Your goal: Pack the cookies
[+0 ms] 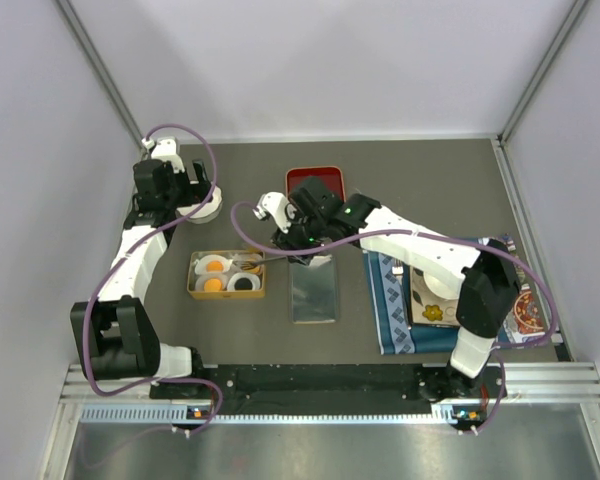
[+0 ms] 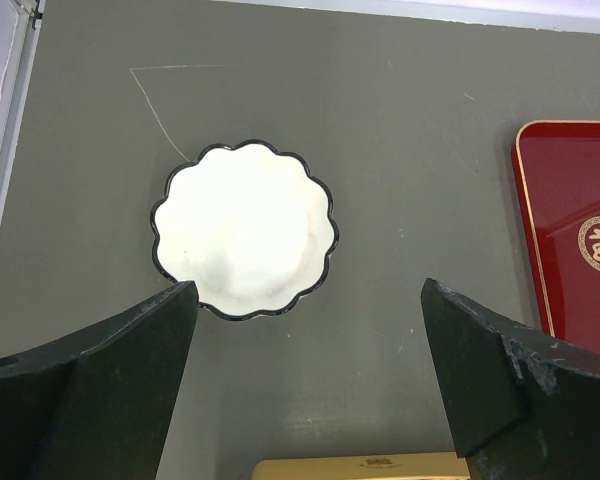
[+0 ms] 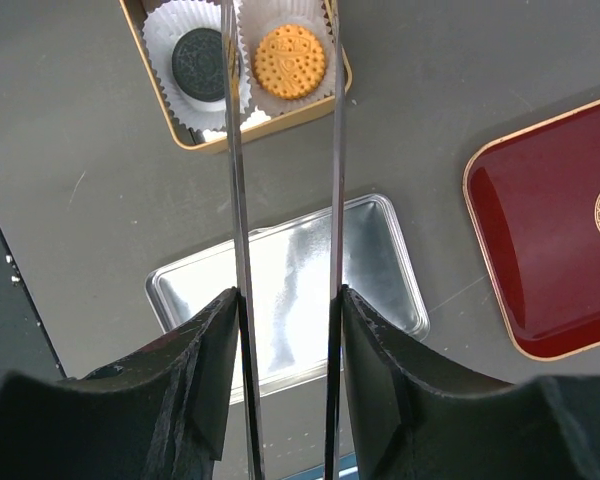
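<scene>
A gold tin (image 1: 192, 275) holds the cookies in white paper cups. A black cookie (image 3: 202, 63) and an orange cookie (image 3: 289, 60) show in the right wrist view. Three orange cookies (image 1: 215, 266) and the black one (image 1: 243, 284) show from above. My right gripper (image 3: 285, 295) is shut on a pair of metal tongs (image 3: 238, 200), whose two blades reach over the tin with a gap between them; the orange cookie lies between them in that view. The blade tips are cut off at the top edge. My left gripper (image 2: 310, 300) hangs open over the table beside a white scalloped plate (image 2: 245, 228).
A silver tin lid (image 1: 313, 292) lies right of the tin, under the right gripper. A red tray (image 1: 315, 182) sits at the back centre. A blue patterned cloth (image 1: 390, 300) and printed boxes lie at the right. The gold tin's rim (image 2: 360, 466) shows below the left gripper.
</scene>
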Available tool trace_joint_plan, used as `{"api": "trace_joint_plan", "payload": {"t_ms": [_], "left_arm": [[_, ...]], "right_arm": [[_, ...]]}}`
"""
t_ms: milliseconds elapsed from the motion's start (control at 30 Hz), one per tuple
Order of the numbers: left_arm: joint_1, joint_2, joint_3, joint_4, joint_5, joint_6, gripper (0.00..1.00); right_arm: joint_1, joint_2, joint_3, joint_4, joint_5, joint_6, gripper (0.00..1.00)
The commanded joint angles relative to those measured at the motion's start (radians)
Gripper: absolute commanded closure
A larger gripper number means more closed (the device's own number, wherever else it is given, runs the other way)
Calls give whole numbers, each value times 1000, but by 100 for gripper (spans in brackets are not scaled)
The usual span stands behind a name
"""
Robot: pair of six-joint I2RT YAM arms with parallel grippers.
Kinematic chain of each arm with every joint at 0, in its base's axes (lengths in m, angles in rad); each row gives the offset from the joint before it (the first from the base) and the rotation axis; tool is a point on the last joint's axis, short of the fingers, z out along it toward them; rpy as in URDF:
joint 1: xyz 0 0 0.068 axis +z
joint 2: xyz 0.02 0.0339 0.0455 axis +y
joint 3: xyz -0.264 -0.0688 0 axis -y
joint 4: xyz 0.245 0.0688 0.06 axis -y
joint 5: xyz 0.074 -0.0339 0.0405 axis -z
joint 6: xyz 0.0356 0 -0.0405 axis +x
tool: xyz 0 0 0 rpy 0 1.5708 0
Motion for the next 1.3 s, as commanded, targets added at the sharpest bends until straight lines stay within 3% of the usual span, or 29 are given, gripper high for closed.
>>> {"api": "trace_joint_plan", "payload": {"t_ms": [0, 667, 1267], "left_arm": [[5, 9, 3, 47, 1, -7, 1], [5, -13, 3, 38, -8, 2, 1], [5, -80, -53, 77, 62, 21, 1]], "right_arm": [[15, -14, 61, 42, -2, -8, 56], [-20, -119, 104, 59, 150, 7, 59], [-250, -217, 56, 111, 204, 95, 60]]}}
